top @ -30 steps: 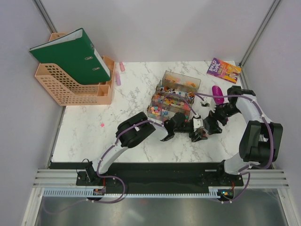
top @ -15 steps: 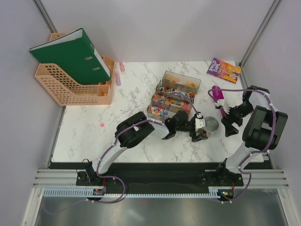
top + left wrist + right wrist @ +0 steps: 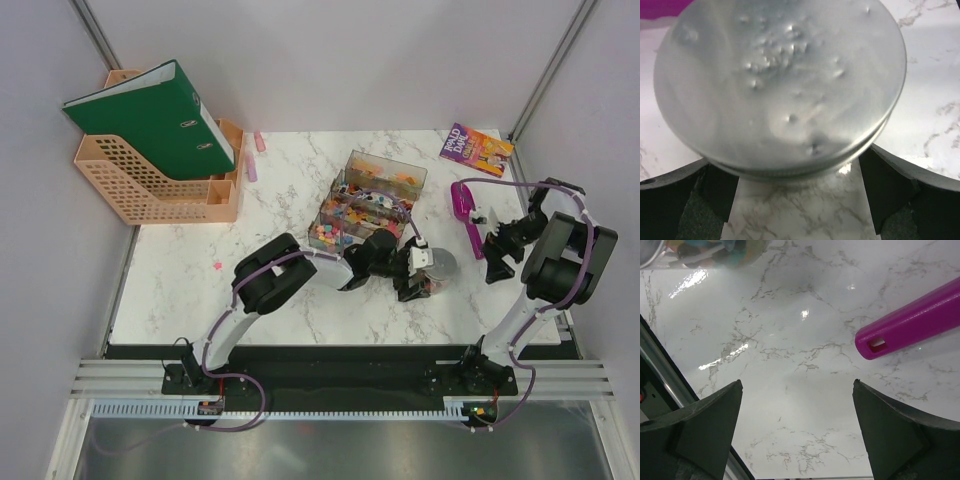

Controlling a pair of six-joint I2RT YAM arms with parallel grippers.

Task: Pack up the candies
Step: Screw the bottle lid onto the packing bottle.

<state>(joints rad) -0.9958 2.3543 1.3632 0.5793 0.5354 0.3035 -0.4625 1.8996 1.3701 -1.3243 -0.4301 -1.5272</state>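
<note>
Candies (image 3: pixel 352 212) in trays (image 3: pixel 388 158) — left claw (image 3: pixel 418 278) open at jar (image 3: pixel 780 85).

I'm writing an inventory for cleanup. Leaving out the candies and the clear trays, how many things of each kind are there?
Green binder: 1
Peach file rack: 1
Pink sticks, maybe markers: 2
Book: 1
Purple scoop: 1
Lidded jar: 1
Total: 7

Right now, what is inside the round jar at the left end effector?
A silver lid covers the round jar in the top and left wrist views, but colourful candies show through its clear side. Candies show in the clear trays beside it.
</note>
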